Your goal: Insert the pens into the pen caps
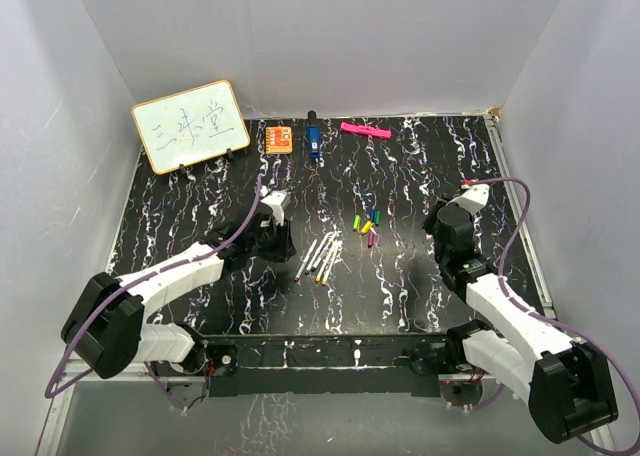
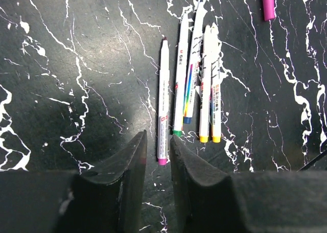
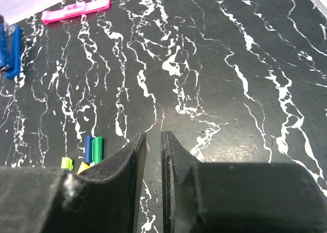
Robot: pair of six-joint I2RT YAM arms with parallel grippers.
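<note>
Several pens (image 1: 320,258) lie side by side mid-table. In the left wrist view they run away from me: one with a magenta end (image 2: 163,100), then green (image 2: 179,79), blue (image 2: 191,74) and two yellow-ended ones (image 2: 210,95). The pen caps (image 1: 368,226) lie in a small cluster just right of the pens. The right wrist view shows the blue (image 3: 88,147), green (image 3: 97,148) and yellow (image 3: 67,163) caps. My left gripper (image 1: 287,244) (image 2: 158,136) is low, its jaws narrowly apart and empty, just short of the magenta-ended pen. My right gripper (image 1: 437,216) (image 3: 154,135) is empty with a narrow gap, right of the caps.
A whiteboard (image 1: 190,126) stands at the back left. An orange card (image 1: 279,138), a dark blue object (image 1: 313,141) and a pink bar (image 1: 365,130) lie along the back edge. White walls close in the table on three sides.
</note>
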